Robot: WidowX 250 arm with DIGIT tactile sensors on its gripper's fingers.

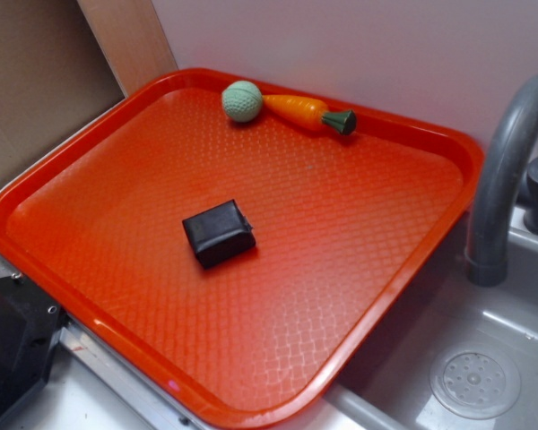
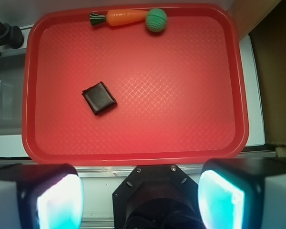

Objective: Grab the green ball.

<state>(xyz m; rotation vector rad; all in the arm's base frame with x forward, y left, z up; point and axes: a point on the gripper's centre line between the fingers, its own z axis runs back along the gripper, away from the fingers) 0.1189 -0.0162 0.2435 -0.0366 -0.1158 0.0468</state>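
Note:
The green ball, pale and dimpled, rests at the far edge of the red tray, touching the tip of an orange toy carrot. My gripper is high above the tray's near edge, far from the ball, open with its two pads wide apart and nothing between them. It does not appear in the exterior view.
A small black block lies near the tray's middle. A grey faucet and sink with drain stand to the tray's right in the exterior view. A wall runs behind the tray. The robot's black base sits below the gripper.

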